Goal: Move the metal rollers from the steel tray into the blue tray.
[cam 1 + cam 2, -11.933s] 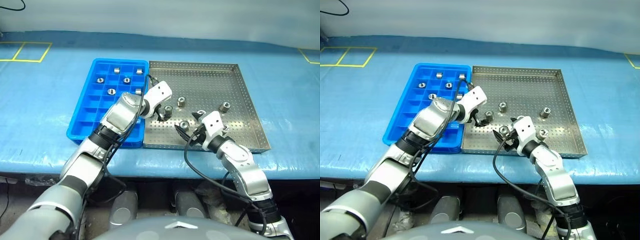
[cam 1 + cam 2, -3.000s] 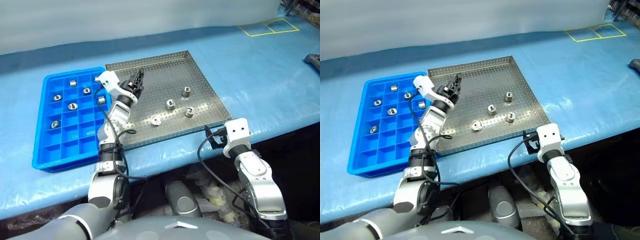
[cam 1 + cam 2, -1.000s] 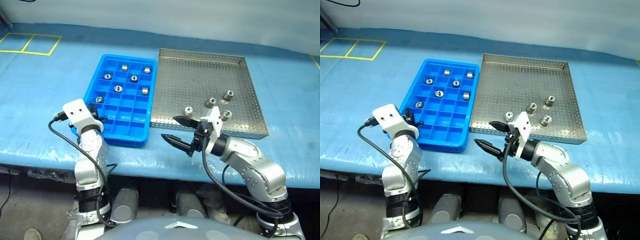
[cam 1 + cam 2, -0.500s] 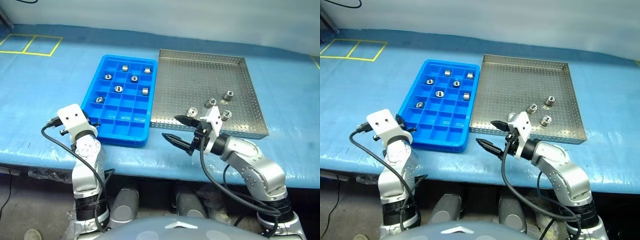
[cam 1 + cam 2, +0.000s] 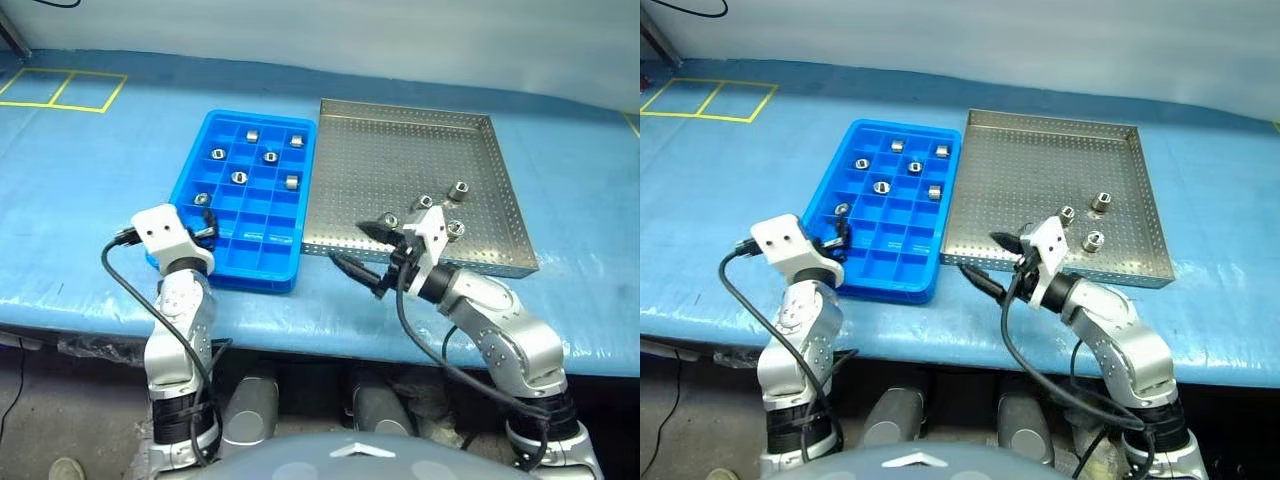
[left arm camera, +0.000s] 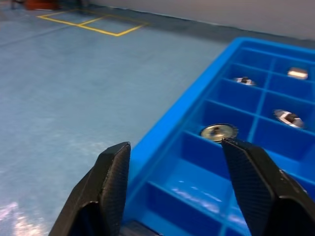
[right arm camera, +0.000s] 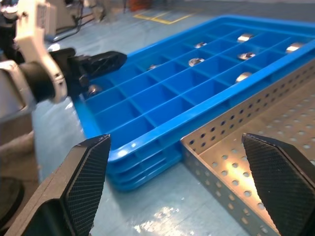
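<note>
Jaws apart and empty, the left gripper (image 5: 205, 231) hangs at the blue tray's (image 5: 190, 262) near-left corner, beside a roller (image 6: 218, 132) lying in its compartment — apparently just let go. The right gripper (image 5: 360, 253), jaws wide, straddles the steel tray's (image 5: 420, 160) front rim, aimed toward the blue tray, with four rollers (image 5: 457, 190) awaiting transfer in the steel one.

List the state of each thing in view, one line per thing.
left gripper: open, empty, at the blue tray's near left edge.
right gripper: open, empty, at the steel tray's near edge.
blue tray: seven rollers, each in its own compartment.
steel tray: a few rollers left near its front.
</note>
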`<state>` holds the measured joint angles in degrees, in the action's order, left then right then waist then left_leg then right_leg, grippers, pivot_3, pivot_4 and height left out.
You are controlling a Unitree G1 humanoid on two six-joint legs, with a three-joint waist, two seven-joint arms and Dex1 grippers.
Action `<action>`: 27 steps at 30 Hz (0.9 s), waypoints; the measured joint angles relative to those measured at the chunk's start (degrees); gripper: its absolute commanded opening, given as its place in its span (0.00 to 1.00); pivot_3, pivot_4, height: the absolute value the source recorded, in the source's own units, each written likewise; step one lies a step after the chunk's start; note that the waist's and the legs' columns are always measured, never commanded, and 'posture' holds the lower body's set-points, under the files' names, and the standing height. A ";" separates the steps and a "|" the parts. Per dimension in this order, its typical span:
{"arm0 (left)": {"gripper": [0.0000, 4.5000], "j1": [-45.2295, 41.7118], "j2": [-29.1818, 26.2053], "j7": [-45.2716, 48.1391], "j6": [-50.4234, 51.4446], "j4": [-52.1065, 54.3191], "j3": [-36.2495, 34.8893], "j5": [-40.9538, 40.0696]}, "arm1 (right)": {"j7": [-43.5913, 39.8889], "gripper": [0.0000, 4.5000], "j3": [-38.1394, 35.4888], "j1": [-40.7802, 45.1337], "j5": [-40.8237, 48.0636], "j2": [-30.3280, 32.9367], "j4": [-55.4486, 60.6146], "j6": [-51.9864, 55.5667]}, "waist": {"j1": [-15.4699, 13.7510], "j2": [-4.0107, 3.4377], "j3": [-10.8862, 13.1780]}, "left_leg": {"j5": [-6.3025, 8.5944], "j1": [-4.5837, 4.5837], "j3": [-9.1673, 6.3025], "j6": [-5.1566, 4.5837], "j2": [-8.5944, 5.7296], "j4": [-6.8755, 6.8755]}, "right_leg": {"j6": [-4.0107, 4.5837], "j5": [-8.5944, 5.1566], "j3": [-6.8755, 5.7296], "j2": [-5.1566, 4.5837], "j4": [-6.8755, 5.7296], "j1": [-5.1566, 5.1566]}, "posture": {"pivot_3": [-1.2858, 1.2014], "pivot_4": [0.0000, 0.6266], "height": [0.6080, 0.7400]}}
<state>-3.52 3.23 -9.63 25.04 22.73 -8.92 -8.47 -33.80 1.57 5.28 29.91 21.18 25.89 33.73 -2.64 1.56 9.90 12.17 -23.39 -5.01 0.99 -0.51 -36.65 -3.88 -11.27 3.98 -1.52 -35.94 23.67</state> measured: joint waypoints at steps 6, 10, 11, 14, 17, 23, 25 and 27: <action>0.79 -3.18 -7.35 12.36 -5.88 -0.12 0.33 -4.58 | 11.55 1.00 -5.93 6.14 -0.74 -3.45 -4.36 3.55 | -0.02 -0.09 0.03 | 0.00 -0.11 0.00 0.00 0.04 -0.26 | 0.07 0.10 -0.05 0.05 -0.07 0.04 | 0.60 0.24 1.00; 0.79 -4.13 -13.18 23.52 -7.84 -0.02 4.18 -7.77 | 17.08 1.00 -6.81 11.45 -2.14 -1.82 -8.90 12.13 | -0.22 -0.14 0.00 | 0.00 -0.13 0.00 -0.03 0.01 -0.28 | 0.11 0.13 -0.04 0.02 -0.05 0.01 | 0.61 0.24 1.00; 0.79 -4.02 -13.71 25.58 -7.91 0.03 5.39 -8.55 | 17.95 1.00 -6.66 12.21 -2.73 -1.21 -10.21 14.02 | -0.38 -0.15 0.00 | 0.01 -0.13 0.00 -0.04 0.00 -0.27 | 0.24 0.21 -0.04 0.01 -0.05 0.02 | 0.61 0.24 1.00; 0.79 -2.84 -15.65 30.75 -8.05 0.13 7.65 -10.40 | 19.69 1.00 -5.56 15.00 -4.34 0.10 -14.31 20.45 | -0.31 -0.22 0.03 | 0.02 -0.14 0.00 -0.06 0.02 -0.17 | 0.35 0.26 -0.04 0.03 -0.05 0.10 | 0.61 0.24 1.00; 0.79 -1.83 -17.26 33.13 -8.08 0.23 8.31 -10.70 | 21.04 1.00 -3.44 17.29 -7.03 1.42 -17.58 23.61 | -0.23 -0.30 0.06 | 0.01 -0.14 0.00 -0.06 0.05 -0.12 | 0.36 0.25 -0.05 0.06 -0.06 0.13 | 0.62 0.24 1.00; 0.79 0.03 -17.30 34.93 -8.08 1.68 10.52 -10.79 | 19.03 1.00 -1.87 22.27 -9.06 1.00 -24.52 24.26 | -0.45 -0.32 0.08 | 0.02 -0.15 0.00 -0.07 0.04 -0.18 | 0.10 0.12 -0.04 0.05 -0.04 0.09 | 0.63 0.24 1.00; 0.79 0.67 -17.15 34.84 -8.08 1.77 11.06 -10.67 | 18.29 1.00 -1.87 23.82 -9.30 0.76 -27.01 24.01 | -0.58 -0.33 0.08 | 0.01 -0.14 0.00 -0.07 0.04 -0.19 | 0.10 0.12 -0.04 0.06 -0.05 0.08 | 0.63 0.24 1.00; 0.79 0.99 -16.81 34.69 -8.08 1.84 11.50 -10.67 | 17.95 1.00 -1.74 25.74 -10.39 0.23 -30.74 23.53 | -0.73 -0.33 0.08 | 0.01 -0.15 0.00 -0.07 0.04 -0.20 | 0.10 0.13 -0.04 0.06 -0.05 0.08 | 0.64 0.24 1.00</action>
<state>-2.53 -13.58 25.05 16.96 24.58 2.58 -19.15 -15.85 -0.17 31.02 19.52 21.41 -4.86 57.26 -3.37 1.23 9.98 12.18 -23.53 -5.01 0.92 -0.47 -36.85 -3.79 -11.14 3.94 -1.47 -35.99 23.76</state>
